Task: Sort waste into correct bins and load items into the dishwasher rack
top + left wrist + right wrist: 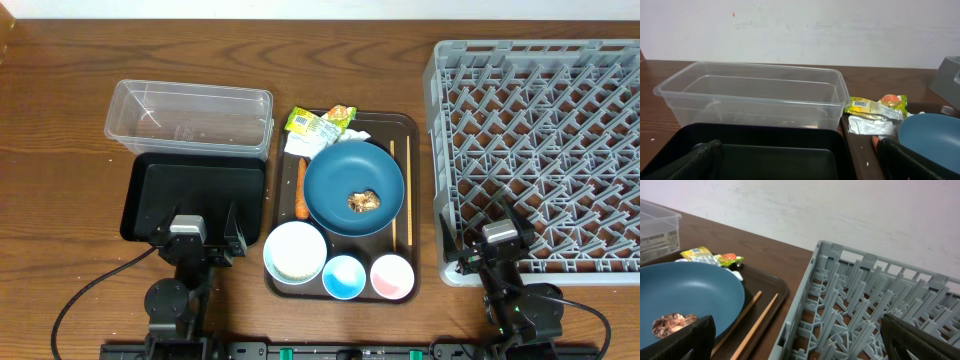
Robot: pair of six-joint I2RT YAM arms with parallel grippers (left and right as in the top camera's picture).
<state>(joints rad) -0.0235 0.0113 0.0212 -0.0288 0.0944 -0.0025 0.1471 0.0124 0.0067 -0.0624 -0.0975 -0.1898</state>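
Both arms sit low at the near edge of the tabletop (pixel 60 150). The left pincer (pixel 200 228) has its fingers spread wide over the near end of the black bin (pixel 195 185) and holds nothing. The clear tub (pixel 120 115) lies just behind that bin. The right pincer (pixel 487 232) is likewise spread wide and bare, above the near left corner of the grey rack (pixel 540 140). Between them lies the dark tray (pixel 405 125). It carries the wrappers (pixel 318 124) and napkin (pixel 357 133) at the far end and the blue plate (pixel 340 180) with the brown lump (pixel 363 201) in the middle. The carrot (pixel 301 190) is on the plate's left and the chopsticks (pixel 393 190) on its right. The white bowl (pixel 296 251), blue cup (pixel 343 276) and pink cup (pixel 392 276) sit along the near edge
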